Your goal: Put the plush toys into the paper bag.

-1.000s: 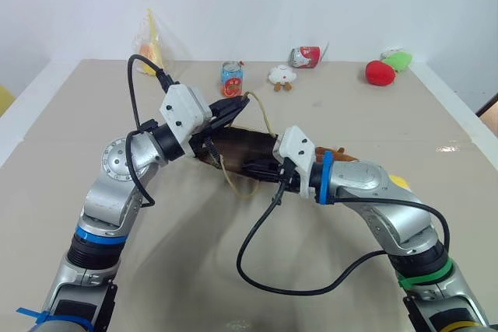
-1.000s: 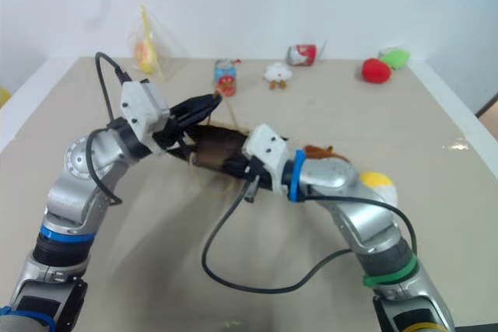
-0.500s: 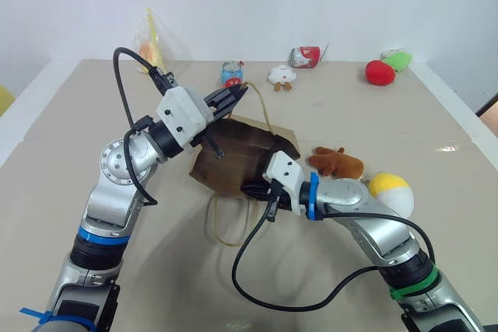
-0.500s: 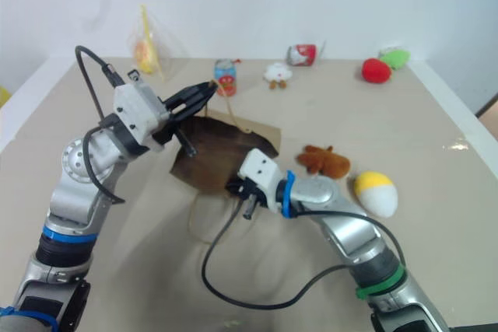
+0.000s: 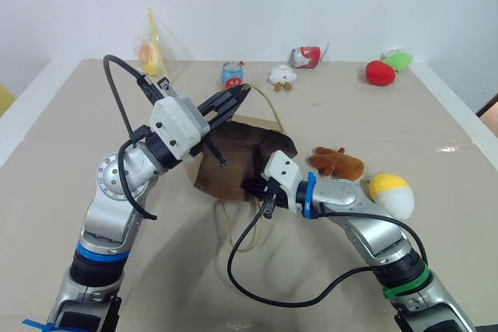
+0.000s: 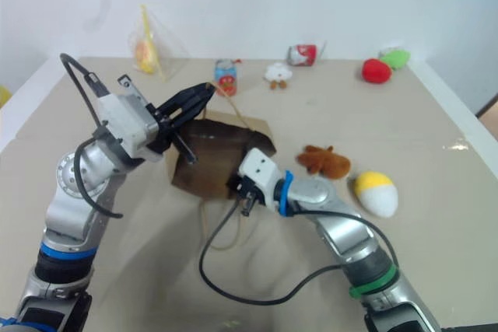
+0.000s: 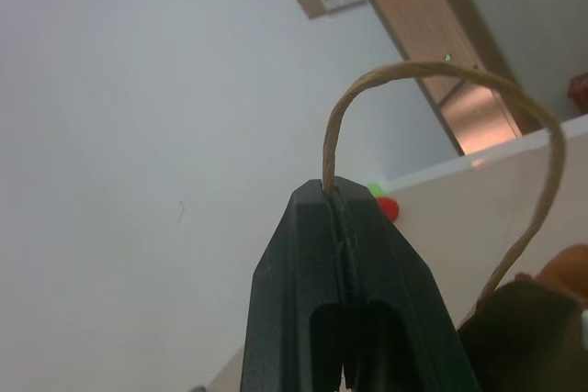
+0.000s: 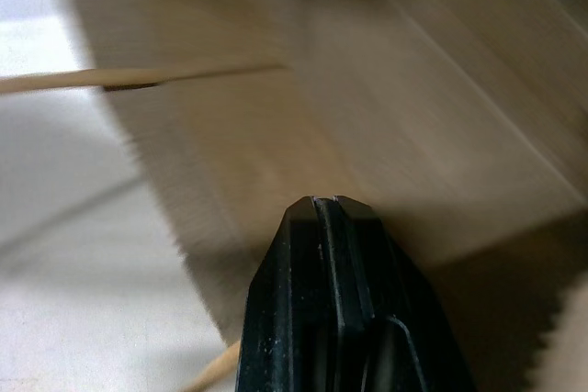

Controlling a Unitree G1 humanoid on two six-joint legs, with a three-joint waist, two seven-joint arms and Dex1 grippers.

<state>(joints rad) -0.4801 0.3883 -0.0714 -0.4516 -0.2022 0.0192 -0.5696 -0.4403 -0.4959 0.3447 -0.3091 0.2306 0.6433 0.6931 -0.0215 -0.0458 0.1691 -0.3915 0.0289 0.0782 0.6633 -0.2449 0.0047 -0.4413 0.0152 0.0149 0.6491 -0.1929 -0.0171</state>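
Left eye view: the paper bag (image 5: 237,162) lies on the counter (image 5: 62,130), its handle (image 5: 266,106) pinched and lifted by the left gripper (image 5: 238,94). The brown plush (image 5: 336,162) and egg plush (image 5: 391,194) sit just right of it — soft, light, best squeezed mid-body; open room lies all round.

Left wrist view: fingers (image 7: 308,263) pressed on the cord.

Right wrist view: right gripper (image 8: 327,204) fingers pressed together, pinching the flimsy bag wall — likely to crumple.

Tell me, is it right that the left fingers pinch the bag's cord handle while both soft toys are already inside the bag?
Not quite. The brown toy and the egg-shaped toy lie on the table beside the paper bag, as the left eye view shows. The left fingers do pinch the handle.
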